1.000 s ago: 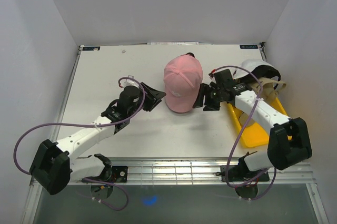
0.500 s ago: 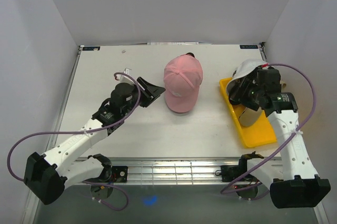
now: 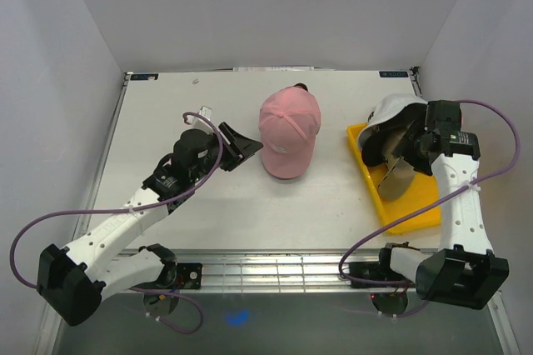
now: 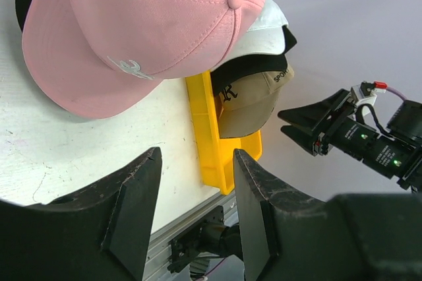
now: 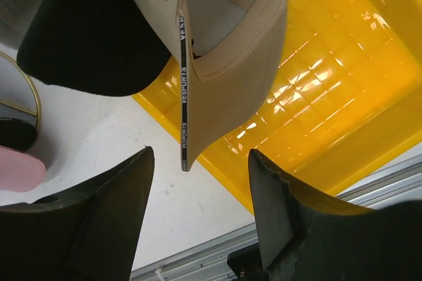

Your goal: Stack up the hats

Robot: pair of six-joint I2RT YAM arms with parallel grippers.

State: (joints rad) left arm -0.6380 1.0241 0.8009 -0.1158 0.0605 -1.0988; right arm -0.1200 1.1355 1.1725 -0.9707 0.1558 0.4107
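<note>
While both agape, left pincer (image 4: pixel 196 162) by pink cap (image 4: pixel 145 24), right pincer (image 5: pixel 201 157) by curved brim (image 5: pixel 224 90)

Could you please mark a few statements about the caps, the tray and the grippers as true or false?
1. The pink cap lies on the table between the two grippers. True.
2. The left gripper is shut on the pink cap's brim. False: it is open and holds nothing.
3. The yellow tray sits on the left side of the table. False: it sits on the right side.
4. The tan cap has its brim over the yellow tray. True.
5. The right gripper is open. True.
</note>
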